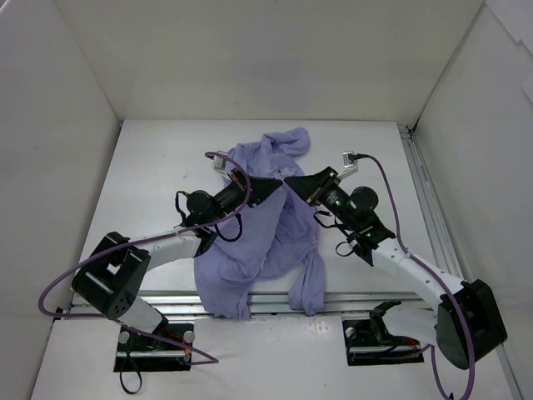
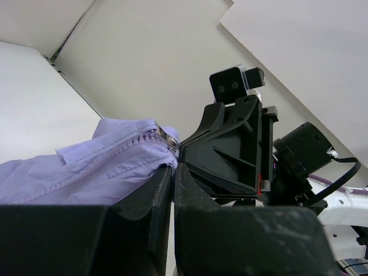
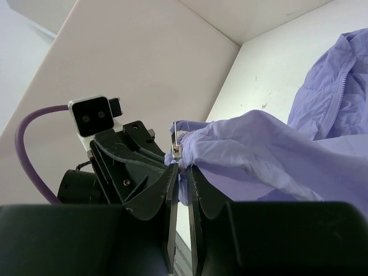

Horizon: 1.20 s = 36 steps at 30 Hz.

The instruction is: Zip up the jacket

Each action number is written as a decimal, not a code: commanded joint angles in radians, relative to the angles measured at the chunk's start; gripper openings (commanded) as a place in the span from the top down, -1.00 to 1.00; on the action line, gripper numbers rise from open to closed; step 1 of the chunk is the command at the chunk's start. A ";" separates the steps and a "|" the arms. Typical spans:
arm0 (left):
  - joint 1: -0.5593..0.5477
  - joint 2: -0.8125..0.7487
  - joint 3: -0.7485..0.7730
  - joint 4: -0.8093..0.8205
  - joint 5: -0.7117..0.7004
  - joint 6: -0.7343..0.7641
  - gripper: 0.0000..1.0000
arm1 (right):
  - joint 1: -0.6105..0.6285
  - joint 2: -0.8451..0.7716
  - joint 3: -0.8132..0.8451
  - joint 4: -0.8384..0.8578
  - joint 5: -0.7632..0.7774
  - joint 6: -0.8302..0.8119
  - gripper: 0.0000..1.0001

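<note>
The lavender jacket (image 1: 266,233) lies crumpled mid-table, one part hanging over the near rail. My left gripper (image 1: 273,187) and right gripper (image 1: 293,183) meet tip to tip above it and hold a raised fold. In the left wrist view the left gripper (image 2: 173,168) is shut at the jacket's zipper edge (image 2: 109,161), with the metal slider (image 2: 170,140) just above the tips. In the right wrist view the right gripper (image 3: 183,171) is shut on a strip of jacket fabric (image 3: 259,149), just under the slider (image 3: 176,150).
White walls enclose the table on three sides. A metal rail (image 1: 366,296) runs along the near edge, and another (image 1: 425,200) runs along the right side. Purple cables (image 1: 391,200) loop from both wrists.
</note>
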 commanded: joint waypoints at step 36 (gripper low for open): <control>0.068 -0.303 -0.072 0.085 0.044 0.107 -0.20 | -0.211 -0.056 0.118 -0.128 -0.461 -0.314 1.00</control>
